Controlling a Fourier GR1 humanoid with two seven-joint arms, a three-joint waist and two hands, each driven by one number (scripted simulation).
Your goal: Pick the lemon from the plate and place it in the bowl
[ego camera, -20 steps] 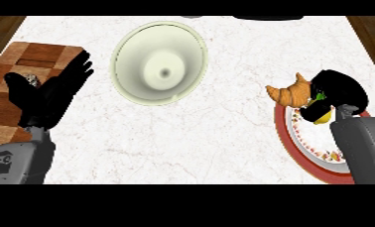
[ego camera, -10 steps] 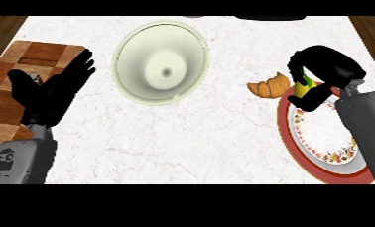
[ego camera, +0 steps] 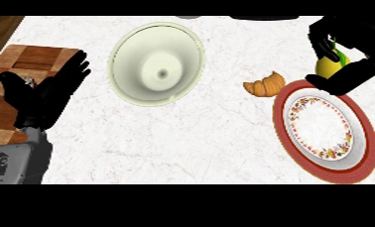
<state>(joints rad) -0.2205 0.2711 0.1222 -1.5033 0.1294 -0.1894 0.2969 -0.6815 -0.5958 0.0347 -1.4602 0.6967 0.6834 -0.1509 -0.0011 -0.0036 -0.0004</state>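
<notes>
The small yellow lemon (ego camera: 329, 65) is clasped in the black right hand (ego camera: 348, 78) at the far rim of the round red-rimmed flowered plate (ego camera: 281, 122). The pale cream bowl (ego camera: 118, 67) stands upright, well to the left.

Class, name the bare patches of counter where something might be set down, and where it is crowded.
Widest bare counter: below the bowl, between the left hand and the plate. A narrower strip: between bowl and croissant. Crowded: the right edge, where the right hand holds the lemon by croissant and plate.

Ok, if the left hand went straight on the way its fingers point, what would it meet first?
Probably nothing: the left hand points up-right over the counter, likely just missing the bowl; height is unclear.
</notes>
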